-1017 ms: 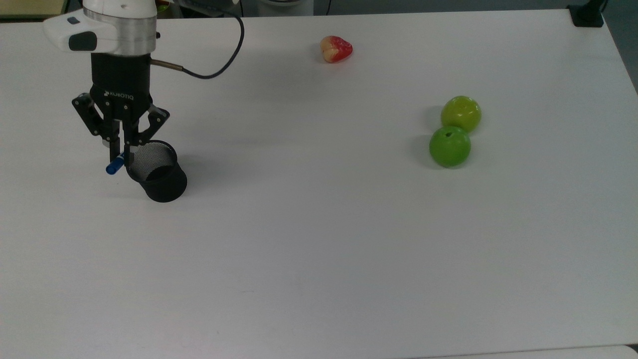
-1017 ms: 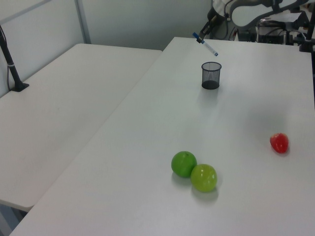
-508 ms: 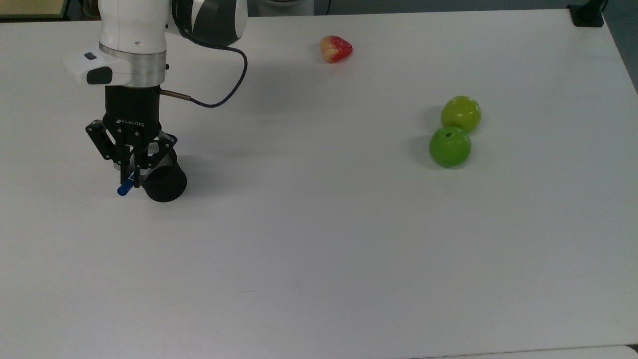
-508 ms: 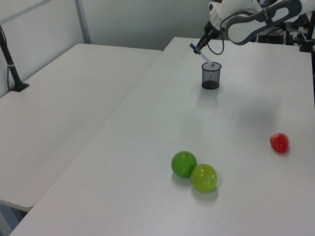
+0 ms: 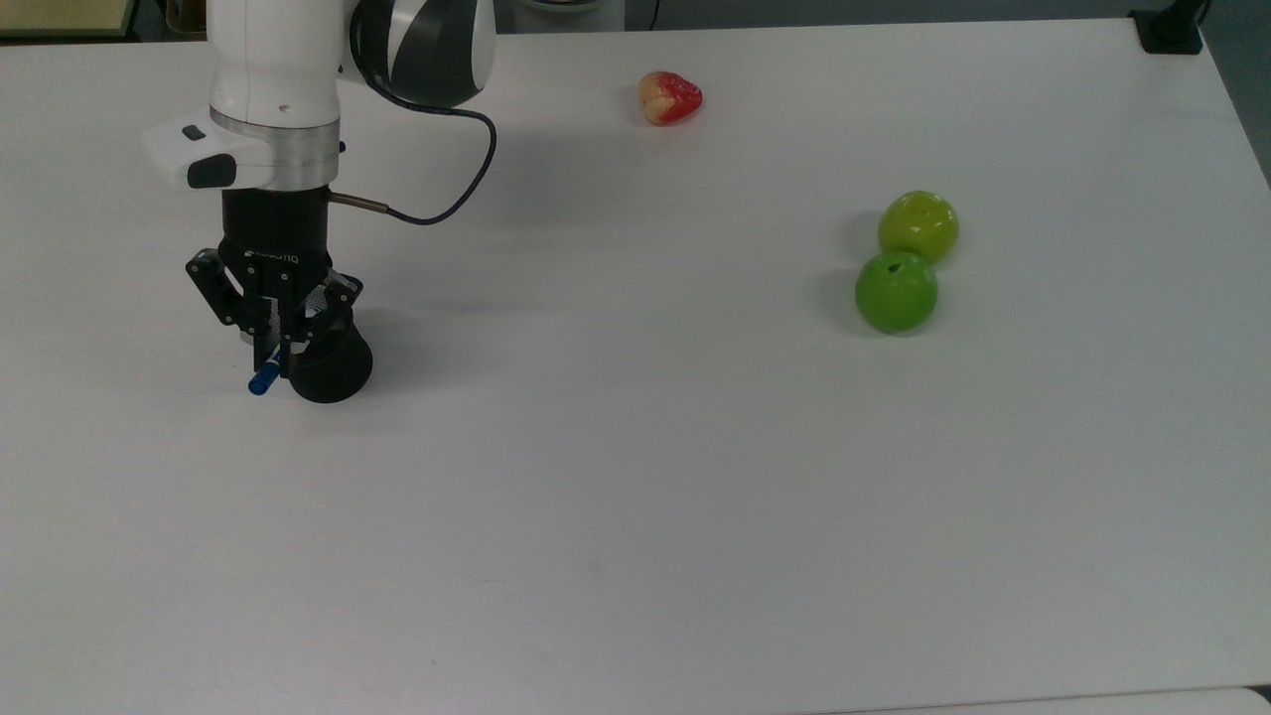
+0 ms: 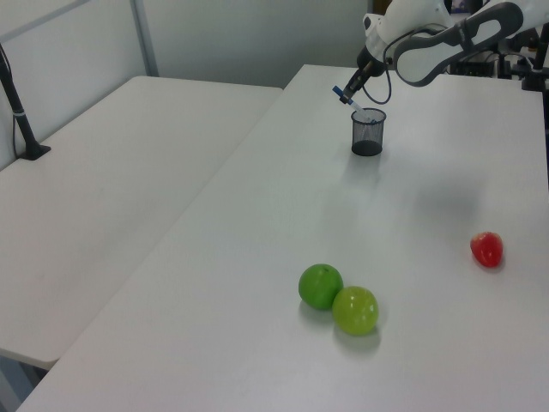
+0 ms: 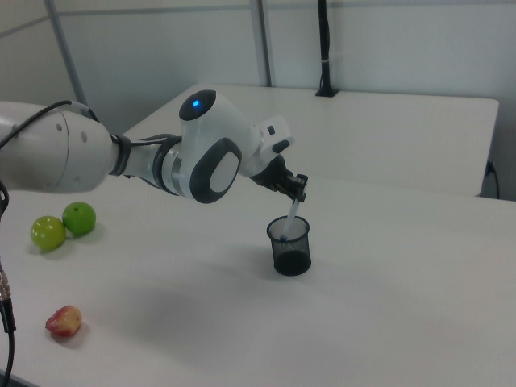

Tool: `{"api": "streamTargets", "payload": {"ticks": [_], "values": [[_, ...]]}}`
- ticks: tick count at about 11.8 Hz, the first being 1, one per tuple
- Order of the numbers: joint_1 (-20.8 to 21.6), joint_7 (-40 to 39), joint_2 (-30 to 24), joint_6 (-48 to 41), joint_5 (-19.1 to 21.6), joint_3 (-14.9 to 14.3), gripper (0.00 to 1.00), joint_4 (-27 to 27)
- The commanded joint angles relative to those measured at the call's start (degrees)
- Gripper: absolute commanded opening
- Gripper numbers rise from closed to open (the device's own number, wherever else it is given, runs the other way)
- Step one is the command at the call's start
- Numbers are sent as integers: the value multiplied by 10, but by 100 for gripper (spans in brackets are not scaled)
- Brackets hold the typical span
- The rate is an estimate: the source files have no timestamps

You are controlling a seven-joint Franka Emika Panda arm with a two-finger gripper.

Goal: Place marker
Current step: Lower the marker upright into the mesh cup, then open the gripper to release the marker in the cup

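About halfway down the top view's left side, my claw [image 5: 270,343] is clamped on the marker [image 7: 293,211] over the black mesh cup [image 7: 290,246]. Its lower end has entered the cup's mouth, tilted, with the blue cap [image 5: 262,379] at the upper end, poking out past my fingers. By my reckoning most of the job is done; what's left is letting go so it drops inside, then lifting clear.

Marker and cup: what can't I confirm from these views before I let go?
- Top view: the gripper covers the cup mouth and most of the marker.
- Right view: the marker's lower end sits behind the mesh; bottom contact unclear.
- Left view: too small to judge depth.
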Motion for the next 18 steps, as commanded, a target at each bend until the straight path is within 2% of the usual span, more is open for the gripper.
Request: {"api": "streamTargets", "payload": {"ticks": [1, 4, 7, 8, 10, 11, 13, 18], "values": [[6, -2, -10, 15, 4, -4, 18, -22], [6, -2, -10, 15, 4, -4, 22, -22], [7, -2, -10, 15, 4, -4, 30, -22], [7, -2, -10, 15, 4, -4, 48, -22], [8, -2, -10, 15, 5, -3, 76, -22], [9, 9, -10, 15, 5, -4, 100, -22], [10, 34, -10, 15, 4, -4, 100, -19], [12, 35, -16, 13, 4, 0, 100, -15]]}}
